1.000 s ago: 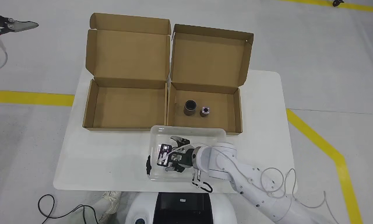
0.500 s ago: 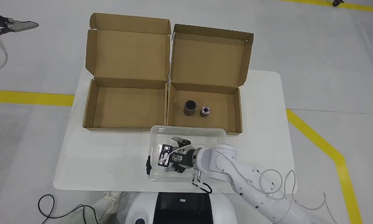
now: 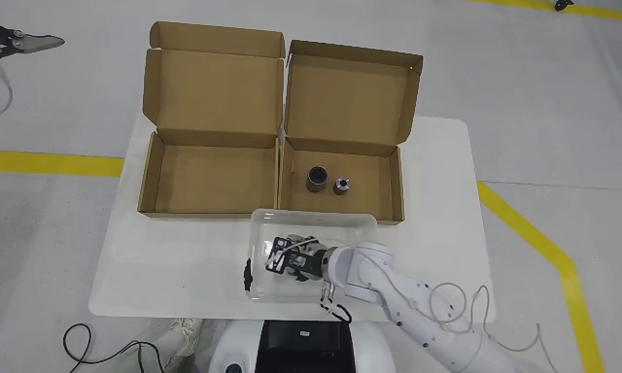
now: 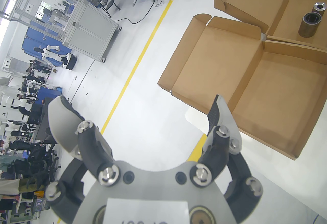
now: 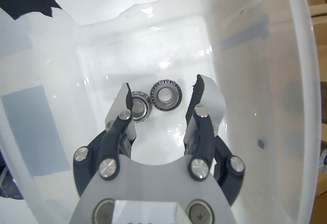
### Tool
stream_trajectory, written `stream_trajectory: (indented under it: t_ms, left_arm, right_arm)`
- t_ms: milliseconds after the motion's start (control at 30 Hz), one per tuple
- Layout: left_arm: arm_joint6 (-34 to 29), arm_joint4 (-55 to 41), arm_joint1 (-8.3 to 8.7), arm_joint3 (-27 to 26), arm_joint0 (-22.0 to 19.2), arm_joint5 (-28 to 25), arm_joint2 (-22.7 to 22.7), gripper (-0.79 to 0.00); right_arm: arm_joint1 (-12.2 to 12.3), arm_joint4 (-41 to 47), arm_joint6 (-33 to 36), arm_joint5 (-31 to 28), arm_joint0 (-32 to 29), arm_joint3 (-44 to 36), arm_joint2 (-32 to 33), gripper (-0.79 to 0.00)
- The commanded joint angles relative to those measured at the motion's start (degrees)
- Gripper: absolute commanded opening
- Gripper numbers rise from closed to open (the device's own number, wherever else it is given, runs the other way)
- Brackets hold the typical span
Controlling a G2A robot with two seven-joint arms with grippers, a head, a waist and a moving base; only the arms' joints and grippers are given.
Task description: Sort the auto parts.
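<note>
The right claw (image 5: 163, 84) hangs inside the clear bin (image 3: 313, 216) on the worktop (image 3: 437, 179), fingers apart above two bearings (image 5: 166, 98) lying side by side; the left claw (image 4: 139, 101) gapes wide, off beside the cardboard boxes (image 3: 209, 179).

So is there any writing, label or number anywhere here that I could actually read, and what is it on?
Nothing readable.
Sticker on the base of the left hand: print cut off at the picture's edge.
Label on the base of the right hand: cut off likewise.
Marks on the far blue cabinets: too small.
Cardboard boxes: plain, no print.
</note>
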Motion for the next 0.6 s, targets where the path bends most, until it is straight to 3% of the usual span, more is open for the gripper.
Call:
stream_trajectory:
  t_ms: [0, 200, 567]
  left_arm:
    - [0.0, 0.0, 0.0, 0.0, 0.0, 0.0, 0.0, 0.0]
    - [0.0, 0.0, 0.0, 0.0, 0.0, 0.0, 0.0, 0.0]
    - [0.0, 0.0, 0.0, 0.0, 0.0, 0.0, 0.0, 0.0]
  right_arm:
    - [-0.2, 0.0, 0.6, 0.5, 0.2, 0.3, -0.2, -0.28]
    - [-0.7, -0.1, 0.7, 1.3, 0.4, 1.3, -0.6, -0.296]
    - [-1.0, -0.3, -0.8, 2.0, 0.0, 2.0, 0.0, -0.394]
